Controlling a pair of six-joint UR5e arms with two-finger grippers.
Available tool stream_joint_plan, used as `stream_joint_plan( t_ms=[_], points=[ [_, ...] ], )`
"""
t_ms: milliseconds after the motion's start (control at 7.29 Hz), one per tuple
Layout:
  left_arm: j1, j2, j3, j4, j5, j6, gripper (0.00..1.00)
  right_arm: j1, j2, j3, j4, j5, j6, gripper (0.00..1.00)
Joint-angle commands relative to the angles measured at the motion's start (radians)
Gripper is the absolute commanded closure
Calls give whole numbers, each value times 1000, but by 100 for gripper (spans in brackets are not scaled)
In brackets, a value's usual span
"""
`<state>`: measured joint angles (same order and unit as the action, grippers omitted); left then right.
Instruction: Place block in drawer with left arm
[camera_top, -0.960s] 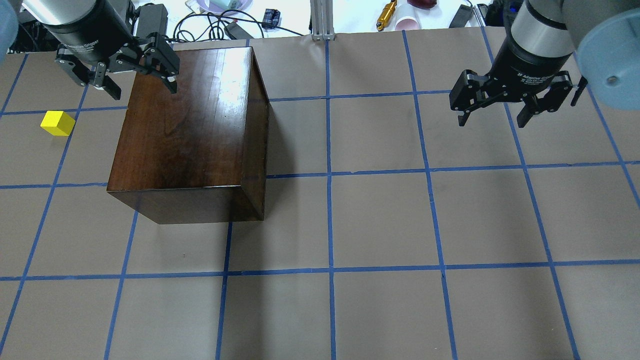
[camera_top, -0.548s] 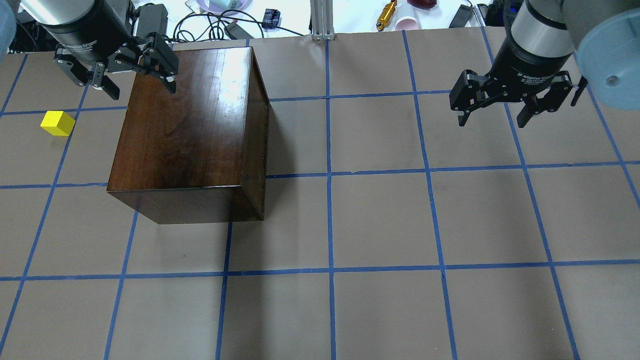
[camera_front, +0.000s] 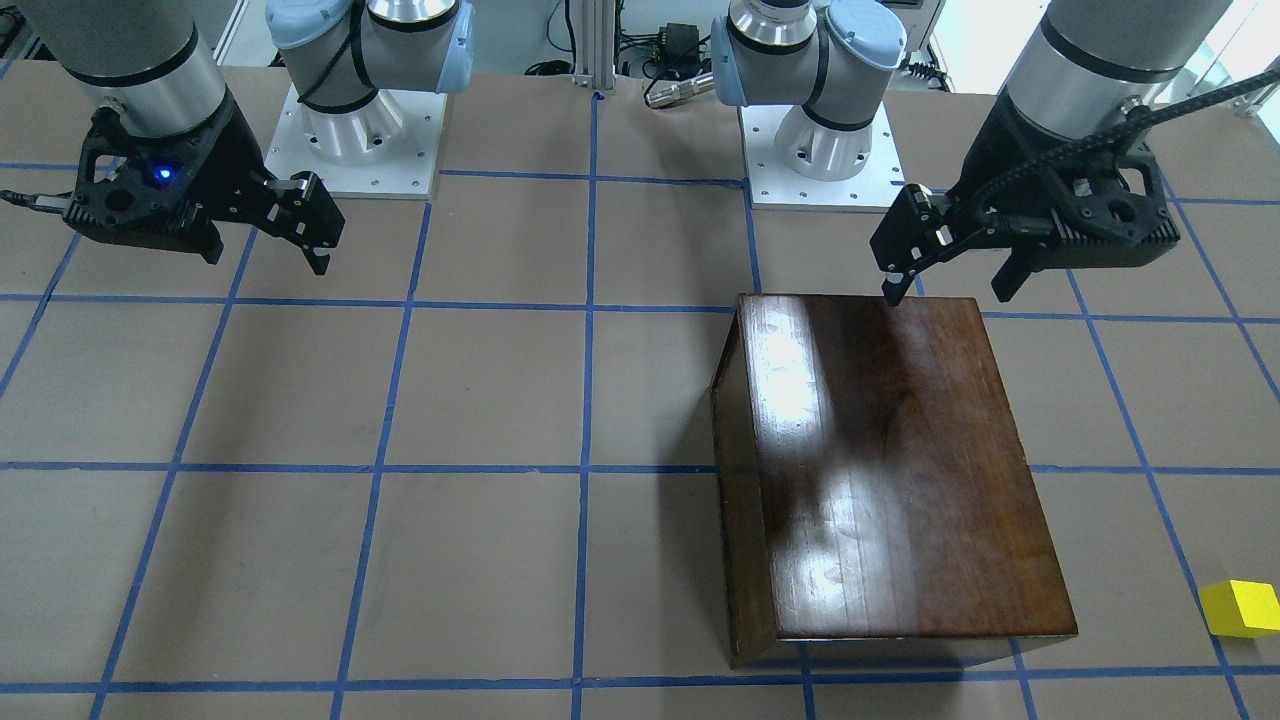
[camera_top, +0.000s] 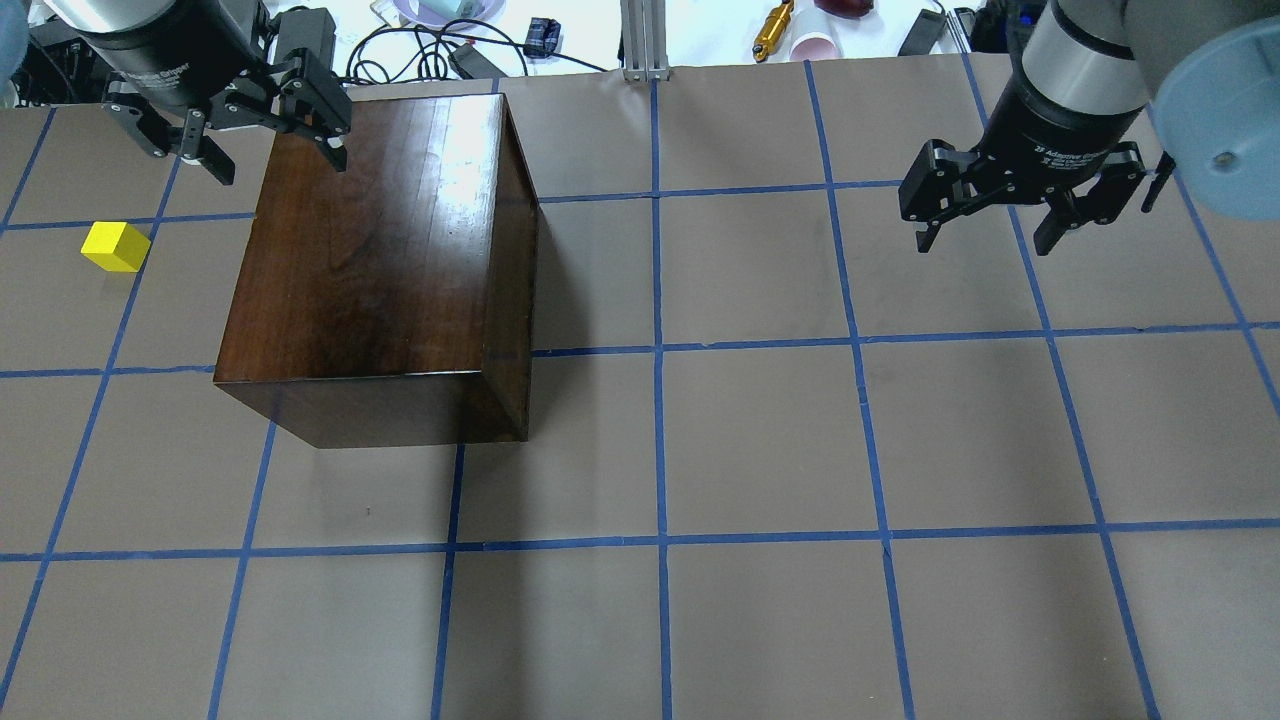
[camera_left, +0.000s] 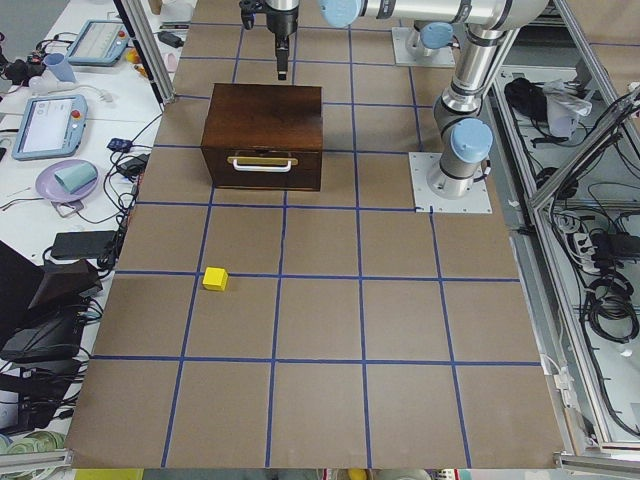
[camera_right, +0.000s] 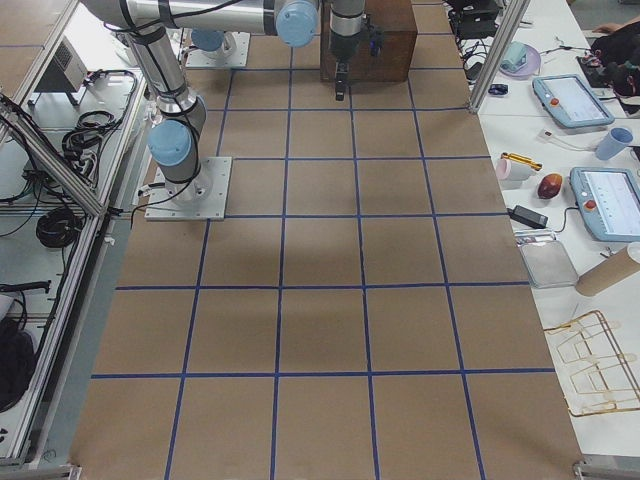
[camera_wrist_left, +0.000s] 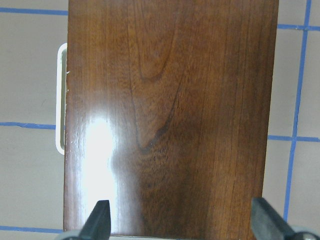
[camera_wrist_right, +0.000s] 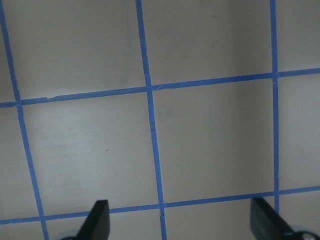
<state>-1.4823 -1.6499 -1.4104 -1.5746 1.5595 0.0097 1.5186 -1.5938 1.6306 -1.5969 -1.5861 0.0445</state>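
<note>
Left gripper (camera_top: 277, 158) hovers over cabinet (camera_top: 380, 270) far edge, fingers spread wide, empty; drawer (camera_left: 262, 165) shut, pull facing left, likely needs opening first; block (camera_top: 116, 246) on table left of cabinet, well apart; right gripper (camera_top: 985, 240) wide open, empty, idle far right.

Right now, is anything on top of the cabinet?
Nothing rests on top of the cabinet; the left gripper hangs open above one edge. The drawer is shut, so its inside is hidden.
</note>
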Motion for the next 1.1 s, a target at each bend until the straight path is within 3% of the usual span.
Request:
stream_joint_plan(
  t_ms=[0, 960],
  points=[
    [75, -54, 39, -2, -1, 16, 0, 0, 0, 0, 0, 0, 0, 0],
    [301, -303, 117, 76, -18, 358, 0, 0, 0, 0, 0, 0, 0, 0]
  ],
)
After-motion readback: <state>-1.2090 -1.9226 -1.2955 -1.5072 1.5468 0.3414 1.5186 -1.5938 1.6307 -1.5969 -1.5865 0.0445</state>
